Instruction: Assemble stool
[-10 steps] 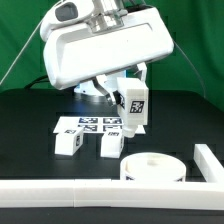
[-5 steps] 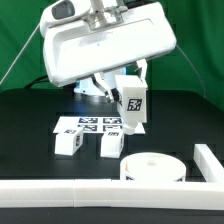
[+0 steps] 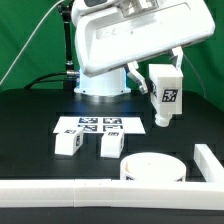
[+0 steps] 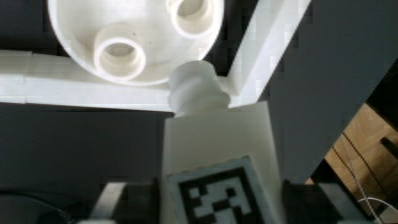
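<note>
My claw grips 1 stool leg, jaws about half apart. If it's tilted, I'd expect it to jam at the seat disc socket.

Open air between the hanging blocky white plastic leg and the round white plastic seat disc. We see the disc boxed in by the long white rail border, which blocks its front and the exterior view's right. A loose white leg block and a second loose white leg block crowd the flat white marker board, with a narrow gap between them. The black worktop on the exterior view's left is bare.
</note>
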You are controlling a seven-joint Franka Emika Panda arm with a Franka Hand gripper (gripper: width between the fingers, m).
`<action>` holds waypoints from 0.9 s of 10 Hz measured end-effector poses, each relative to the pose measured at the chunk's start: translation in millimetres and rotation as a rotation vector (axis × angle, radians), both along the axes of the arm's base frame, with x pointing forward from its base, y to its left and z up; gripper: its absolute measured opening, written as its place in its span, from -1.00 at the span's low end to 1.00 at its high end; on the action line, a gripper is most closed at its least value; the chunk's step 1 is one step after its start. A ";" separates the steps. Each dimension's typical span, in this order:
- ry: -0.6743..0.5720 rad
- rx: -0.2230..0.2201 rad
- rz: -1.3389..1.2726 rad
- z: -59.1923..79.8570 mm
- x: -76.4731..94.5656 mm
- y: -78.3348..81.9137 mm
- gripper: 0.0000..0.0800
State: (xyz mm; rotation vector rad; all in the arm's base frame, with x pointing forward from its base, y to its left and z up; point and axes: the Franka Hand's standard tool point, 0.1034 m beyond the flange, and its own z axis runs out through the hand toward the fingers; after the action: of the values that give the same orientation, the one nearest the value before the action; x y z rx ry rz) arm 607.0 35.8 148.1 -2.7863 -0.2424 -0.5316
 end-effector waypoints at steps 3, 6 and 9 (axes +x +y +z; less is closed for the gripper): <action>-0.065 -0.056 -0.026 -4.7 5.4 -12.2 -0.17; -0.066 -0.057 -0.008 -14.4 14.0 -22.2 -0.17; -0.065 -0.068 -0.001 -19.5 12.6 -27.1 -0.17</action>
State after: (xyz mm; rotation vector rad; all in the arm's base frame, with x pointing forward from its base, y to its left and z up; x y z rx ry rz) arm 619.7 8.7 128.6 -2.8377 -0.2786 -0.6267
